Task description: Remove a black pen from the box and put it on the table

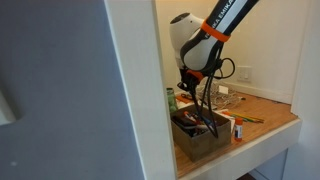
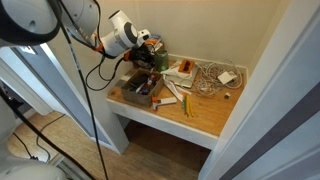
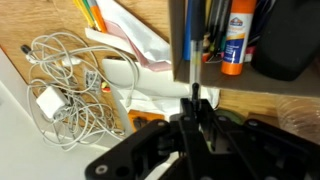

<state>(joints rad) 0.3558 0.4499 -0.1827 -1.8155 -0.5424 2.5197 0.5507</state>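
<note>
The dark box (image 1: 203, 142) stands on the wooden table (image 1: 272, 124) and holds several pens and markers; it shows in both exterior views (image 2: 139, 92). In the wrist view the box (image 3: 292, 52) lies at the top right, with a white glue stick with an orange cap (image 3: 233, 45) inside. My gripper (image 3: 194, 108) is shut on a thin black pen (image 3: 180, 45) that sticks out past the fingertips. The gripper hangs just above the box in both exterior views (image 1: 197, 92) (image 2: 148, 62).
A tangle of white cables with a charger (image 3: 58, 92) lies on the table (image 2: 203, 116) beside the box, also in an exterior view (image 2: 210, 77). White papers (image 3: 140, 55) and orange pencils (image 3: 92, 14) lie between. Alcove walls close in on both sides.
</note>
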